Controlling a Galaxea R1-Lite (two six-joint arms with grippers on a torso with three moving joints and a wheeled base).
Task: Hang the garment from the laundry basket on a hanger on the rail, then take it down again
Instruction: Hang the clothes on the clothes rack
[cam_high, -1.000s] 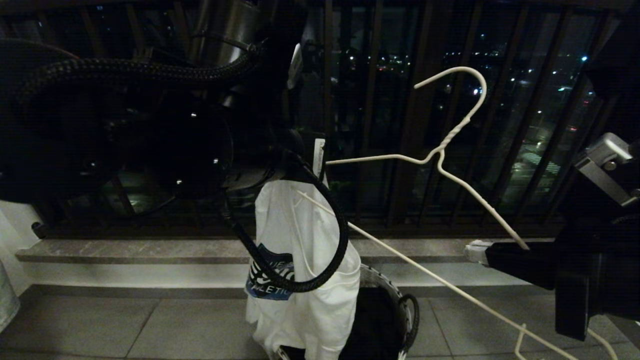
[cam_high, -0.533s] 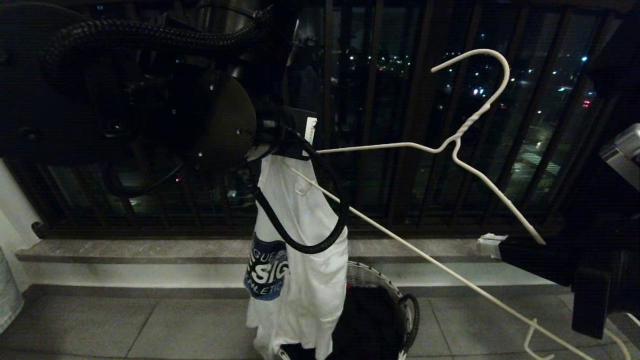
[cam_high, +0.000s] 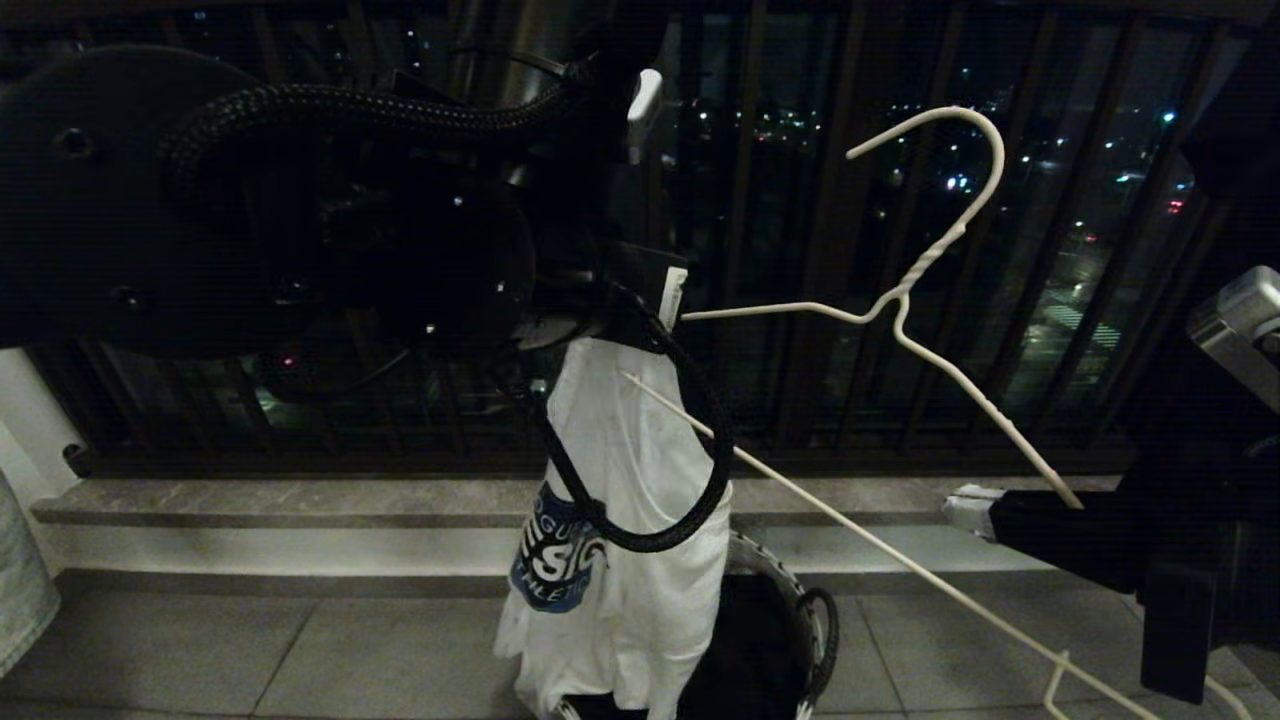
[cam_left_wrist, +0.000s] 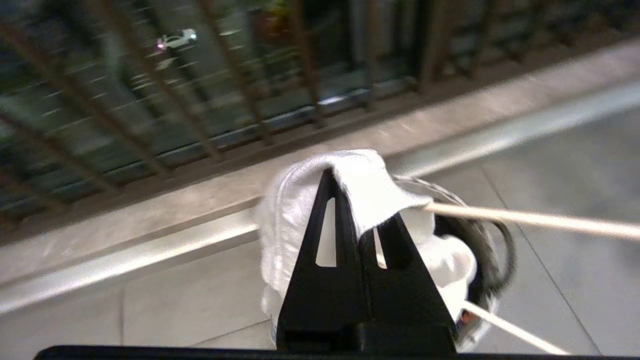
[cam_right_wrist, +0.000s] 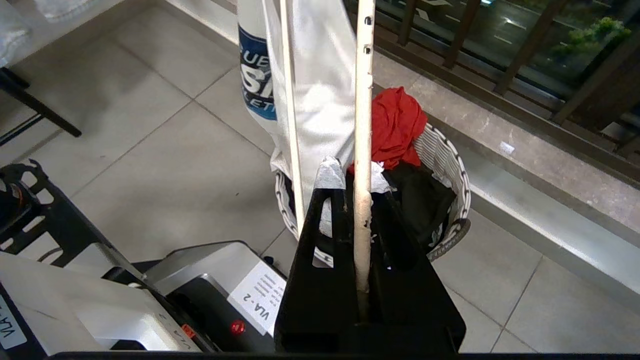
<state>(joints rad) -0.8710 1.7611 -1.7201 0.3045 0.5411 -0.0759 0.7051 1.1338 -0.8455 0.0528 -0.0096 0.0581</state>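
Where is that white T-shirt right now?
In the head view the white T-shirt hangs mid-picture from the left tool, directly above the laundry basket, with the wire hanger poking into it.

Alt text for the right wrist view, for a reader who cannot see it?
The right gripper is shut on a hanger arm, beside the hanging white T-shirt. Below stands the laundry basket holding red and dark clothes.
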